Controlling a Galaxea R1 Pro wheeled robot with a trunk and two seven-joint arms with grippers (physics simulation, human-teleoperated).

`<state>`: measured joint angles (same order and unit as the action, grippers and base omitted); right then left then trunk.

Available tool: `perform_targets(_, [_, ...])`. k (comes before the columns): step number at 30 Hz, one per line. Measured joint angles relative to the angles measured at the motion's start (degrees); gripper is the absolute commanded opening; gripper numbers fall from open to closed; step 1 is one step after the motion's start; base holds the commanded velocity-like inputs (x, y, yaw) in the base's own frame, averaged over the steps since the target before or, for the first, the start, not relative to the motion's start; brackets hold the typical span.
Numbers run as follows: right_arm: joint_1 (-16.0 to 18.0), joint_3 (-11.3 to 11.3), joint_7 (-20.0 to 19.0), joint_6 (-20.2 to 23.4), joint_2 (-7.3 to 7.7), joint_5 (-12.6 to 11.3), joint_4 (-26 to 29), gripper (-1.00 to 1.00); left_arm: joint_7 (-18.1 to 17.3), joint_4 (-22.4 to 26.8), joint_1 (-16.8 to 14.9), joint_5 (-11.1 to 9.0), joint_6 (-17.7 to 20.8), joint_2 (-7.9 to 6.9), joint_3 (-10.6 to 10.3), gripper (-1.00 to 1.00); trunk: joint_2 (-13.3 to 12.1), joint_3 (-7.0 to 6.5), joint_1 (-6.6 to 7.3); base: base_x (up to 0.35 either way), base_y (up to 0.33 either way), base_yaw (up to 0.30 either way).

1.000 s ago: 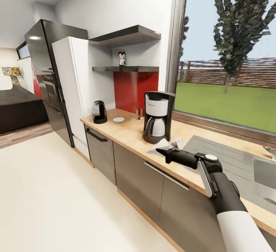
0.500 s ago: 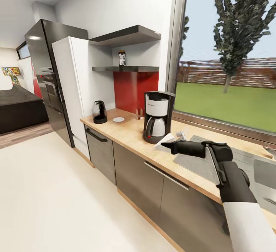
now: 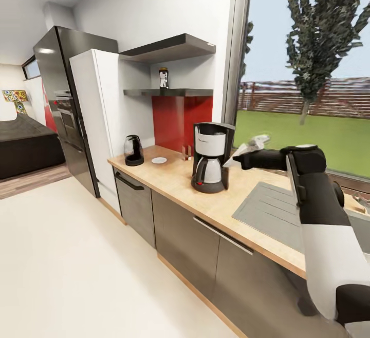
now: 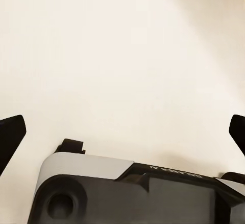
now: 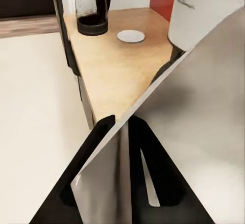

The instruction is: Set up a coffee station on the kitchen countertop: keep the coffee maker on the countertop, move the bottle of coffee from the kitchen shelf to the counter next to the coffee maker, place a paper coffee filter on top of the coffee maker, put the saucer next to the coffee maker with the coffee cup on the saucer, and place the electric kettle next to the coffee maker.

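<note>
The coffee maker point(image 3: 210, 158) stands on the kitchen countertop point(image 3: 169, 181). My right gripper point(image 3: 237, 161) is shut on the paper coffee filter point(image 3: 247, 149), held in the air just right of the machine's upper part. In the right wrist view the filter point(image 5: 194, 121) sits pinched between the black fingers point(image 5: 94, 150) of that gripper point(image 5: 122, 121). The electric kettle point(image 3: 133, 150) and the bare saucer point(image 3: 159, 161) stand at the counter's far left end. The bottle of coffee point(image 3: 163, 77) is on the kitchen shelf point(image 3: 174, 92). My left gripper point(image 4: 122, 132) is open over pale floor. The coffee cup is out of view.
A steel sink with drainboard point(image 3: 277, 209) lies right of the coffee maker, under my right arm. A small tan box point(image 3: 186, 151) sits by the red panel. A white cabinet point(image 3: 95, 117) and black fridge point(image 3: 61, 101) close off the counter's left end. A big window lines the back.
My right arm has lifted the filter from counter height in front of the coffee maker up to the level of its upper part, beside its right side. Everything else has stayed put.
</note>
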<state>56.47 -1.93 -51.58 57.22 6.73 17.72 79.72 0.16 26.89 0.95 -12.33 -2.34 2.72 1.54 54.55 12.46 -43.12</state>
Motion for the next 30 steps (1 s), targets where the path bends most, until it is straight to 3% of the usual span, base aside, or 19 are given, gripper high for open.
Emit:
perform_targets(4, [7.9, 0.1, 0.0, 0.1, 0.03, 1.4, -4.1, -1.00, 0.0, 0.0, 0.0, 0.0, 0.0, -0.01, 0.0, 1.00, 0.0, 0.00, 0.00, 0.000, 0.000, 0.000])
perform_targets(6, [16.1, 0.1, 0.0, 0.1, 0.04, 1.7, -12.2, -1.00, 0.0, 0.0, 0.0, 0.0, 0.0, -0.03, 0.0, 1.00, 0.0, -0.01, 0.00, 0.000, 0.000, 0.000])
perform_targets(8, [21.5, 0.2, 0.0, 0.1, -0.01, 2.6, -19.2, -1.00, 0.0, 0.0, 0.0, 0.0, 0.0, 0.00, 0.0, 1.00, 0.0, -0.01, 0.00, 0.000, 0.000, 0.000])
perform_targets(9, [26.6, 0.3, 0.1, 0.1, -0.31, 5.0, -27.3, -1.00, 0.0, 0.0, 0.0, 0.0, 0.0, -0.01, 0.0, 1.00, 0.0, -0.01, 0.00, 0.000, 0.000, 0.000])
perform_targets(10, [28.5, 0.3, 0.2, 0.1, -0.52, 6.1, -30.7, -1.00, 0.0, 0.0, 0.0, 0.0, 0.0, 0.00, 0.0, 1.00, 0.0, 0.00, 0.00, 0.000, 0.000, 0.000])
perform_targets(11, [36.1, 0.3, 0.4, 0.1, -2.77, 12.9, -43.9, -1.00, 0.0, 0.0, 0.0, 0.0, 0.0, -0.01, 0.0, 1.00, 0.0, 0.00, -0.01, 0.000, 0.000, 0.000])
perform_targets(12, [40.3, 0.3, 1.0, 0.1, -3.96, 16.3, -50.3, -1.00, 0.0, 0.0, 0.0, 0.0, 0.0, 0.02, 0.1, 1.00, 0.0, -0.01, 0.01, 0.000, 0.000, 0.000])
perform_targets(14, [42.3, 0.3, 2.1, 0.2, -5.13, 17.9, -52.6, -1.00, 0.0, 0.0, 0.0, 0.0, 0.0, 0.02, 0.1, 1.00, 0.0, 0.00, 0.00, 0.033, 0.000, 0.000])
perform_targets(19, [43.7, 0.3, 3.5, 0.2, -6.99, 18.9, -54.7, -1.00, 0.0, 0.0, 0.0, 0.0, 0.1, 0.03, 0.1, 1.00, 0.0, 0.00, 0.03, 0.216, 0.036, 0.000])
perform_targets(30, [43.9, 0.3, 3.7, 0.2, -8.20, 19.1, -55.2, -1.00, 0.0, 0.0, 0.0, 0.0, 0.1, -0.02, 0.1, 1.00, 0.0, 0.00, 0.03, 0.293, 0.146, 0.000])
